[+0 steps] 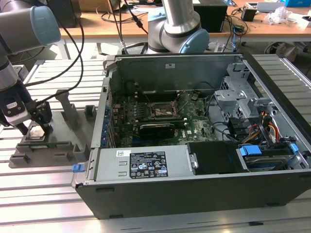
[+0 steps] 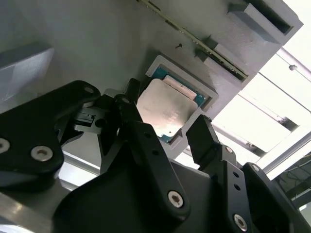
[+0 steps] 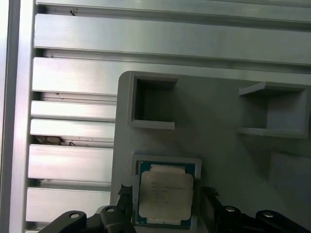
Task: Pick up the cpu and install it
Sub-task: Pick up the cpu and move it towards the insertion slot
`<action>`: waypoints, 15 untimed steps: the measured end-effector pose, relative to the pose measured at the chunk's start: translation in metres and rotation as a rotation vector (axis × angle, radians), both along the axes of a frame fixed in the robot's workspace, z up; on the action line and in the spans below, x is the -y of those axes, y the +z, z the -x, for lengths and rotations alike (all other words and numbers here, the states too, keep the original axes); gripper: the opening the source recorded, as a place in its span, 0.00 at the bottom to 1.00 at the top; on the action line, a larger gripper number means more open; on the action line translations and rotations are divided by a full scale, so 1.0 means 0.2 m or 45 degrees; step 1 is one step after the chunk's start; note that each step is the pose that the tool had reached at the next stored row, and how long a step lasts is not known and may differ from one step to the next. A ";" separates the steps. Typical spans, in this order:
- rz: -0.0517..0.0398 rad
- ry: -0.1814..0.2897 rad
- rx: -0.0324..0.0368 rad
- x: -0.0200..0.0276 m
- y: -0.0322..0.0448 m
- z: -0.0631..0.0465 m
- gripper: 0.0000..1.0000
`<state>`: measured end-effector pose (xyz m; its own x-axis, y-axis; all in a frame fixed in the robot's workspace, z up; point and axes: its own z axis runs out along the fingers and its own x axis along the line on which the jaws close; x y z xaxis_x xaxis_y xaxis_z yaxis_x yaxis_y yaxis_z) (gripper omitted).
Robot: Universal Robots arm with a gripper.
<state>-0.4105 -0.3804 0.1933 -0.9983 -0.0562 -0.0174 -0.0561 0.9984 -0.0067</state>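
The cpu (image 1: 36, 132) (image 2: 164, 108) (image 3: 165, 191), a small silvery square chip, lies flat in a recess of the grey plastic fixture (image 1: 58, 145) (image 3: 218, 121) at the exterior view's left. My gripper (image 1: 34, 128) (image 2: 165, 121) (image 3: 165, 199) is lowered over it and open. In both wrist views one black finger stands on each side of the chip, with a small gap on each side. The motherboard socket (image 1: 163, 112) sits inside the open computer case (image 1: 204, 189), towards the exterior view's right of the fixture.
The fixture has upright posts (image 1: 65, 104) and empty pockets (image 3: 150, 104) near the chip. The lower part of my arm (image 1: 180, 24) stands behind the case. Black cables (image 1: 80, 53) hang over the slatted aluminium table (image 1: 43, 204). Drive bays and wiring (image 1: 252, 136) crowd the case's right end.
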 end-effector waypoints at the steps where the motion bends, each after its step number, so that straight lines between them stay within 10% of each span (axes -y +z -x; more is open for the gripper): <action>1: 0.000 0.000 -0.0001 -0.007 -0.010 0.00 0.66; 15: 0.003 0.000 0.0000 -0.016 -0.040 0.00 0.55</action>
